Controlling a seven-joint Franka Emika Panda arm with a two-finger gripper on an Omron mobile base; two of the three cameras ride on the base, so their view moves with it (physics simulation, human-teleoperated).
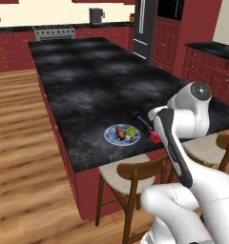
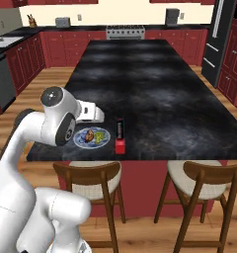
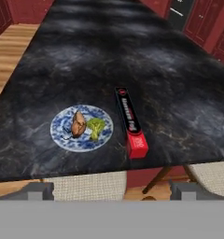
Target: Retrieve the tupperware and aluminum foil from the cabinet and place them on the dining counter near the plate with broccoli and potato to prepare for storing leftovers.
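Observation:
The aluminum foil (image 3: 131,122) lies flat on the dining counter (image 3: 132,56), its red end at the near edge. Just left of it sits the plate (image 3: 60,133) with the potato (image 3: 78,123) and the broccoli (image 3: 96,127). The base views show the same pair: foil (image 1: 144,125) (image 2: 120,132) beside the plate (image 1: 110,136) (image 2: 81,141). My gripper (image 3: 111,192) hangs open and empty above the counter's near edge, back from both, with its fingertips (image 3: 39,190) far apart. The tupperware is out of view. I cannot tell which wall cabinet is the task's cabinet.
Two wooden stools (image 2: 93,178) (image 2: 209,175) stand under the counter's near edge. The black top (image 1: 88,86) stretches far back. Red drawer units, a stove (image 2: 125,32) and a fridge (image 1: 144,28) line the far walls.

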